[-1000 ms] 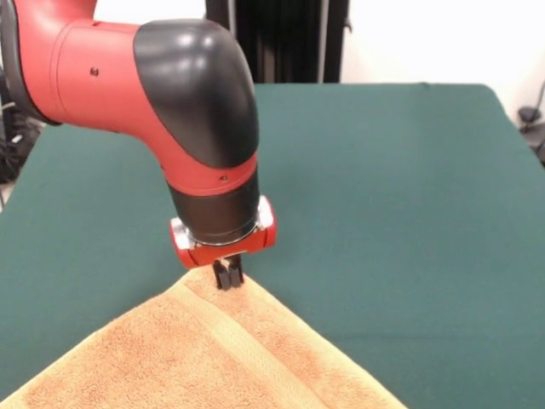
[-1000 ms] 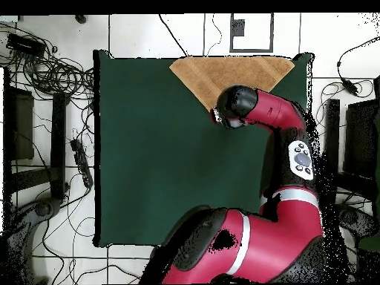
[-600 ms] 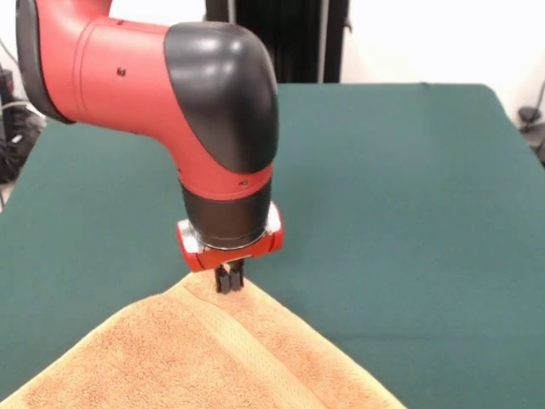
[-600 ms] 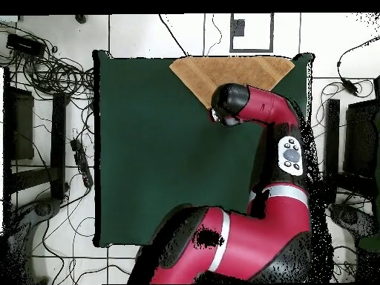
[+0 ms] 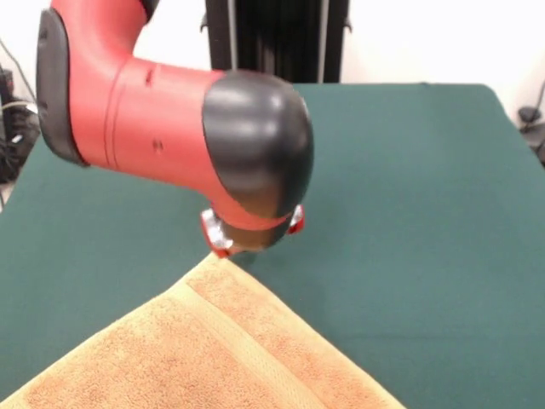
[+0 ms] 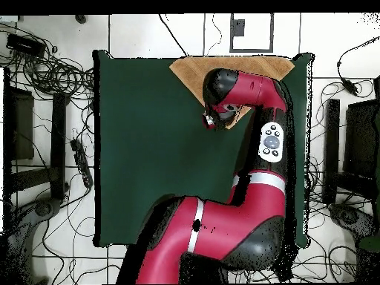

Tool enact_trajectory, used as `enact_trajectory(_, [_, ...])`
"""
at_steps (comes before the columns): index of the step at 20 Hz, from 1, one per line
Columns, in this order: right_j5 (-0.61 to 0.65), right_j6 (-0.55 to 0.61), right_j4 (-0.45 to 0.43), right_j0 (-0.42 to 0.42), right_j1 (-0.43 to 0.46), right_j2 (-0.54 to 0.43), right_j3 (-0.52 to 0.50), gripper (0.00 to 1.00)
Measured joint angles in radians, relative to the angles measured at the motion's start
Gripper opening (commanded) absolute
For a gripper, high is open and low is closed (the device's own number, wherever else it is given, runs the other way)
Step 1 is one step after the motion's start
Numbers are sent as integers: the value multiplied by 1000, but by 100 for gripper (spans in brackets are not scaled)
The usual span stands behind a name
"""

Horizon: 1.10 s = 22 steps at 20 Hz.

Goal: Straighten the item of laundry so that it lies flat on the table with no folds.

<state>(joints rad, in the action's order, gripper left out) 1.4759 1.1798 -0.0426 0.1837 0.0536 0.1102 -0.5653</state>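
The item of laundry (image 5: 213, 349) is an orange-tan towel lying at the near edge of the green table (image 5: 409, 170), one corner pointing away from the camera, with a paler band running along one side. That corner reaches up to the red flange of my gripper (image 5: 251, 247), which the arm's black wrist covers. From overhead the towel (image 6: 191, 71) lies at the table's (image 6: 148, 148) top edge, and its tip (image 6: 239, 119) shows beside the gripper (image 6: 211, 119). The arm hides much of the cloth there.
A black stand (image 5: 277, 38) rises behind the table's far edge. Loose cables (image 6: 56, 74) cover the floor left of the table in the overhead view, and dark equipment (image 6: 364, 141) stands along its right side.
The arm has swung and the gripper has turned slightly, shifting only a little, and the towel has stayed where it was. The wrist now hides the gripper.
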Motion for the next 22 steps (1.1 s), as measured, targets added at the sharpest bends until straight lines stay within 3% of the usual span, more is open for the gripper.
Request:
enact_trajectory(6, [300, 0, 0, -16, 76, 9, 68, 0])
enact_trajectory(10, [346, 0, 0, -23, 93, 9, 68, 0])
enact_trajectory(15, [252, 0, 27, -15, 54, -1, 6, 0])
enact_trajectory(19, [57, 0, 97, 17, -62, -24, -113, 0])
enact_trajectory(22, [-17, 0, 132, 38, -120, -34, -151, 0])
